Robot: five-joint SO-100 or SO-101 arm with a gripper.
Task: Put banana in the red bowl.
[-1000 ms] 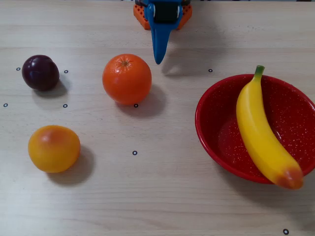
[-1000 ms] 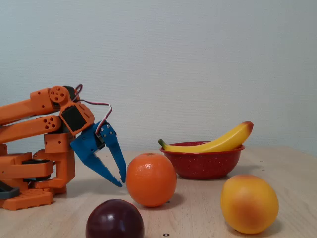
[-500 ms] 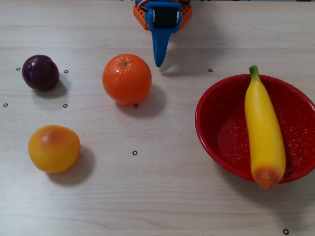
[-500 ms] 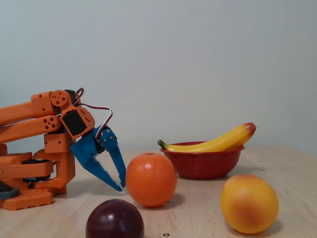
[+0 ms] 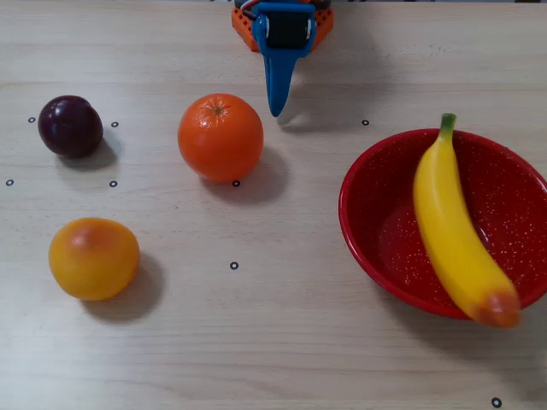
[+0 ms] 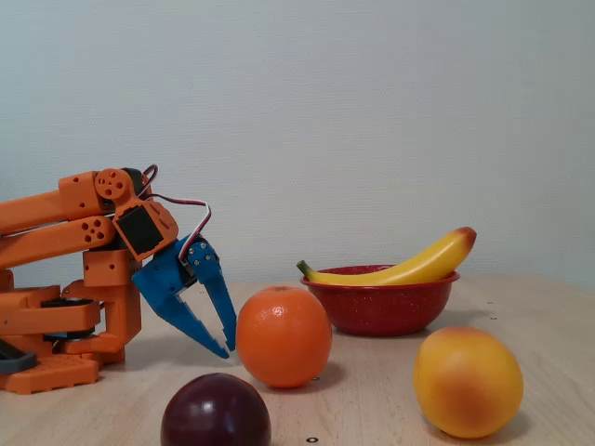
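With the banana (image 5: 453,235) resting across the red bowl (image 5: 385,248) at 3 o'clock, keep the empty, narrowly parted pincer (image 6: 224,348) clear of the orange (image 5: 220,137).

The banana (image 5: 453,235) looks smooth, glossy plastic. The red bowl (image 5: 367,231) is shiny speckled enamel. The table (image 5: 282,342) is pale matt wood grain
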